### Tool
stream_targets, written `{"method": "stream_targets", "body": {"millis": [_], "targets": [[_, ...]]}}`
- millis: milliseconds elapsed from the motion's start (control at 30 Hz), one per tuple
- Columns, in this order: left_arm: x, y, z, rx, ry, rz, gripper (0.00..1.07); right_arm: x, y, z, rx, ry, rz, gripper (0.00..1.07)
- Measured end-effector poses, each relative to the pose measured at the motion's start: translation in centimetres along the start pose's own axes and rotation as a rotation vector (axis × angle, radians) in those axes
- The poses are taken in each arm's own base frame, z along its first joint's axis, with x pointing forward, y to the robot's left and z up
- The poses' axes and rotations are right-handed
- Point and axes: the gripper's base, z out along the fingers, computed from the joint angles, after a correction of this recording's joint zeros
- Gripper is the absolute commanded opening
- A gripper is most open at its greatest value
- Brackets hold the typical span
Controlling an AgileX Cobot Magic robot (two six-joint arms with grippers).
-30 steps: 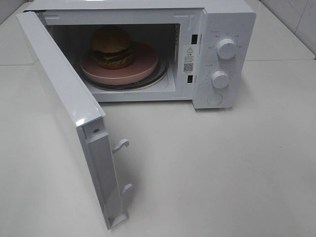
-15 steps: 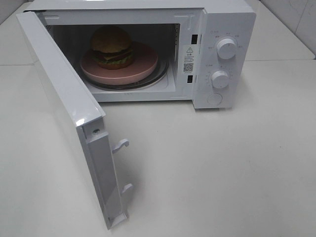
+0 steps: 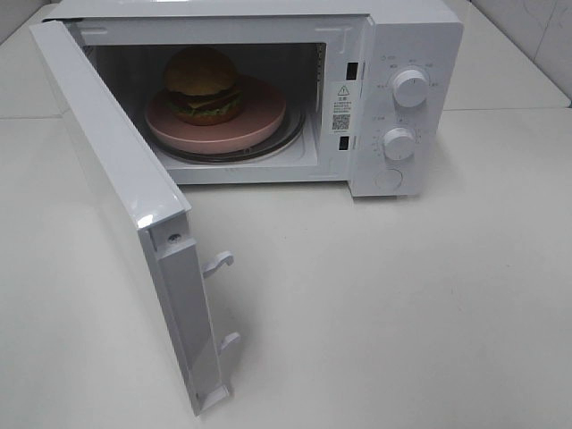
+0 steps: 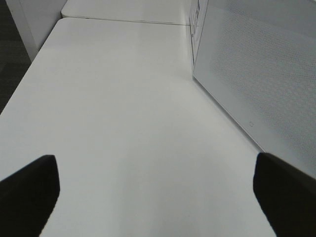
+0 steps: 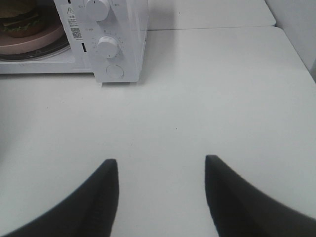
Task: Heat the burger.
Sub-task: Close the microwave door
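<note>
While door [image 3: 116, 170] stands wide open at left, left gripper [image 4: 155, 165] spread, empty. Burger [image 3: 202, 85] sits on plate [image 3: 264, 125] inside microwave [image 3: 416, 36]: loading done. Right gripper [image 5: 160, 163] parted, holding nothing. Remaining: shut door, set knobs [image 3: 410, 88].

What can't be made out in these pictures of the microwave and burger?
- Dials, sticker: print too small to read, high view.
- Burger: cut off by the picture's edge, right wrist view.
- Left gripper and right gripper: outside the high view; wrist views show only their tips.
</note>
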Motion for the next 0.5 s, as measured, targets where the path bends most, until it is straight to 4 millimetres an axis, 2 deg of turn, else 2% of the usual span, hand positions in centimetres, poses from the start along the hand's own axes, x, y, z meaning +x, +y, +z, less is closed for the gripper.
{"method": "stream_targets", "body": {"millis": [500], "targets": [[-0.19, 0.08, 0.33, -0.009, 0.024, 0.005, 1.01, 0.00, 0.00, 0.00, 0.000, 0.000, 0.000, 0.55]]}}
